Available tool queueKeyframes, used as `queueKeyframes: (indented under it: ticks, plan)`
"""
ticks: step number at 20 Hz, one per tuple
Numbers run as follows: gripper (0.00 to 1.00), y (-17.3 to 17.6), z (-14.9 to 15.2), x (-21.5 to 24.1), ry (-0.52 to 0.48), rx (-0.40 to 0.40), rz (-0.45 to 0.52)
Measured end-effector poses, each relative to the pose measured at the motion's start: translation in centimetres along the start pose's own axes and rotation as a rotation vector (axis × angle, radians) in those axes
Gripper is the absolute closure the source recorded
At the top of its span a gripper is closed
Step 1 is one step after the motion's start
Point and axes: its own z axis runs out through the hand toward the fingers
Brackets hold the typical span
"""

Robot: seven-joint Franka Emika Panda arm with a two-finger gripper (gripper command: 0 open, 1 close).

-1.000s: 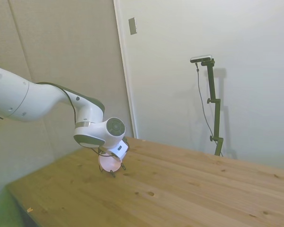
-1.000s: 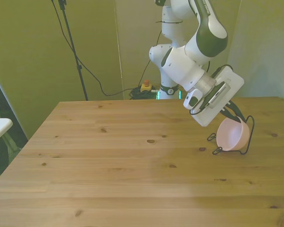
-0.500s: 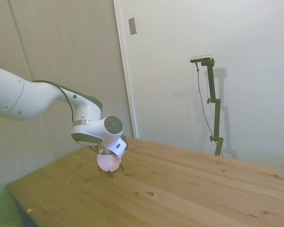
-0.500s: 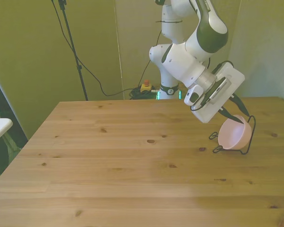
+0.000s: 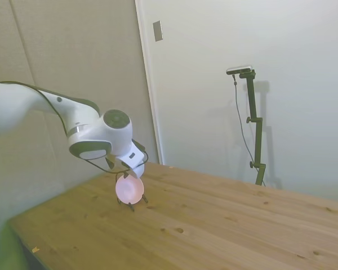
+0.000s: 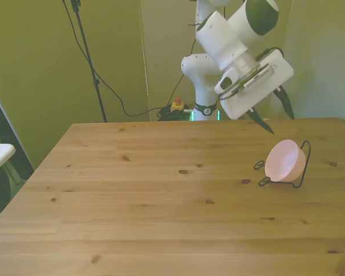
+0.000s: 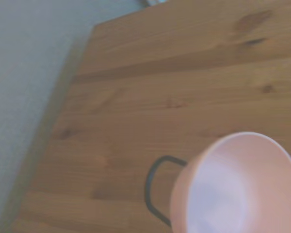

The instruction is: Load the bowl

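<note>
The hand point(image 6: 274, 117) is hanging released and empty, the bowl point(image 6: 284, 160) sitting just below it, tilted, seemingly propped in the rack point(image 6: 302, 171).

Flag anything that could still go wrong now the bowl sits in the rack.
1. The bowl stands tilted on edge in a thin wire rack, so it may roll or tip out.
2. The open gripper hangs just above the bowl; a careless move could clip it.
3. The rack sits near the table edge on the front view's right.
</note>
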Motion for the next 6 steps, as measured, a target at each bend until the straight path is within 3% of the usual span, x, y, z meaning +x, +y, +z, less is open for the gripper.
queueKeyframes:
  ticks: [6]
  plan:
    - [0.00, 1.8, -4.5, -3.9, 0.153, -0.167, 0.082]
